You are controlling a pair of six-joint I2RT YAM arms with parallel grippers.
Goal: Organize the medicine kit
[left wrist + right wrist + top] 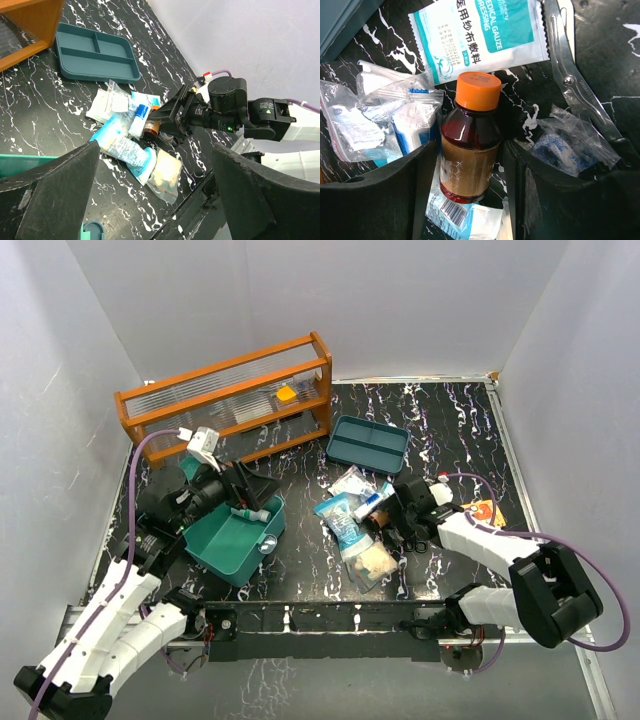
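Teal plastic medicine kit box (pixel 225 550), near left on the desk (pixel 450 430); your left gripper (pixel 155 150) at its far edge, fingers apart. Your right gripper (pixel 471 165) flanks the brown orange-capped bottle (pixel 470 130), grip uncertain: probably stiff, slick; hold mid-body.

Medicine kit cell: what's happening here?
The right gripper straddles a brown bottle among the loose packets. Whether it is gripping the bottle is unclear. The left gripper hangs open and empty by the green box. The tray sits apart, empty.
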